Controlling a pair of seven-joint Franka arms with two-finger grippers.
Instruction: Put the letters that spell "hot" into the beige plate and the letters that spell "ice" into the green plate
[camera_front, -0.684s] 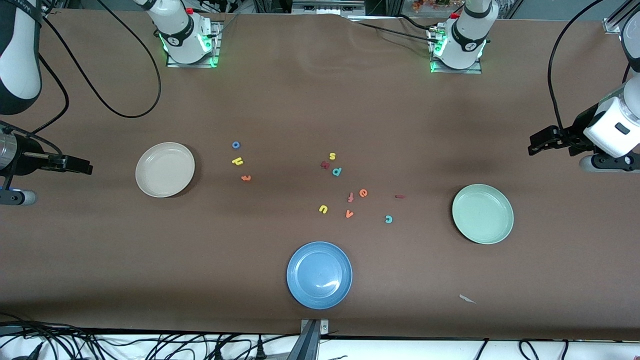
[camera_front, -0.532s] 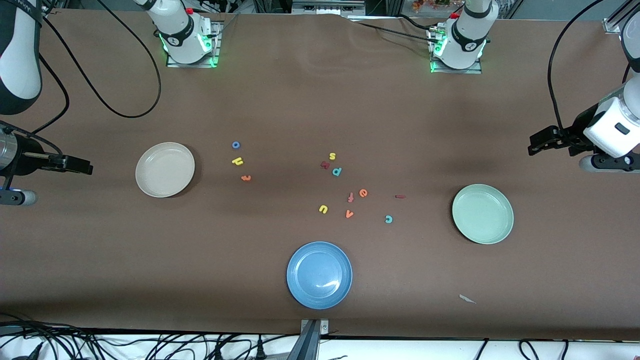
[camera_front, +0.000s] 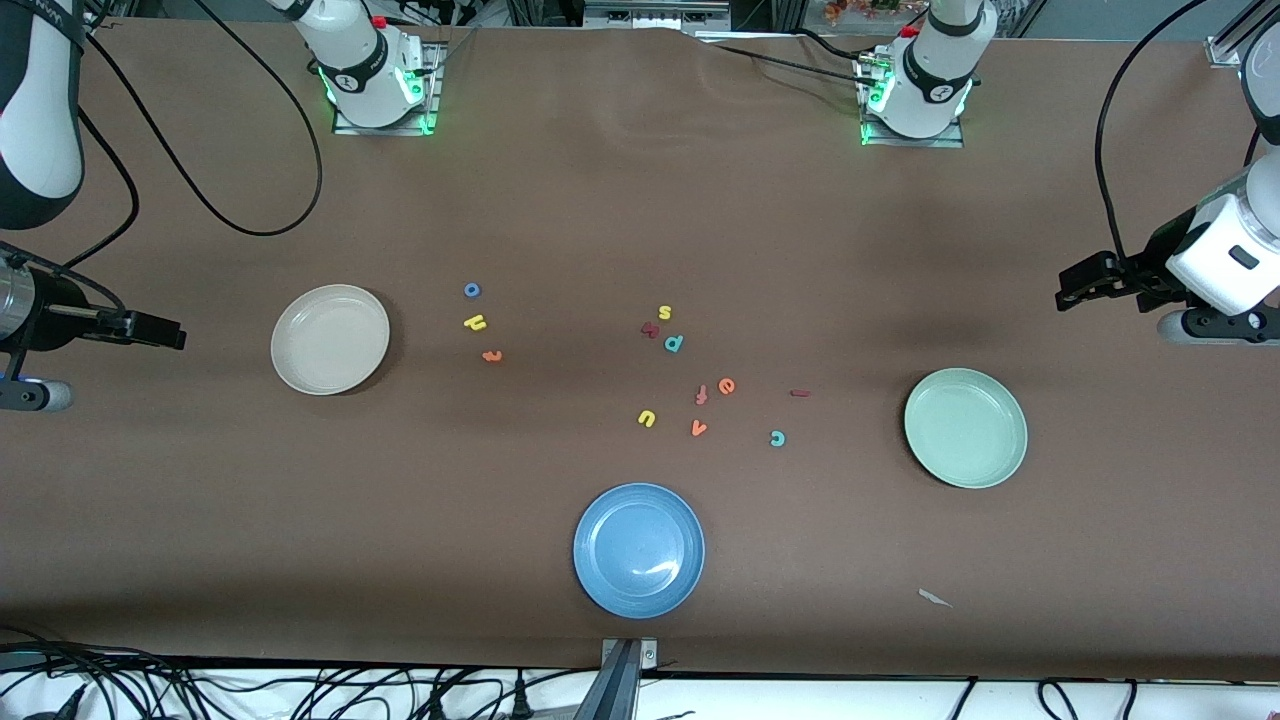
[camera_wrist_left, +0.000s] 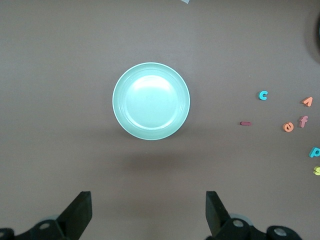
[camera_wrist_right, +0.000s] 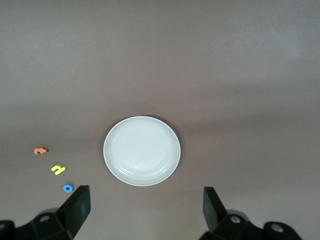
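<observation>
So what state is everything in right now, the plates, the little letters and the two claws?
beige plate: empty.
green plate: empty.
blue plate: empty.
"hot" letters: loose on the table beside the beige plate.
"ice" letters: loose on the table, none in a plate.
left gripper: open, empty, above the green plate.
right gripper: open, empty, above the beige plate.

brown table (camera_front: 600, 200), plain; beige plate (camera_front: 330, 339) cream, plain; green plate (camera_front: 965, 427) pale mint, plain; blue plate (camera_front: 639, 549) mid blue with white glare spot; letters: o (camera_front: 472, 290) blue, h (camera_front: 475, 322) yellow, t (camera_front: 491, 355) orange, s (camera_front: 664, 312) yellow, crooked letter (camera_front: 650, 329) dark red, p (camera_front: 674, 343) teal, e (camera_front: 727, 386) orange, f (camera_front: 701, 394) orange-pink, i (camera_front: 799, 393) dark red, u (camera_front: 646, 418) yellow, v (camera_front: 698, 428) orange, c (camera_front: 777, 438) teal; arms white and black, bases lit green
</observation>
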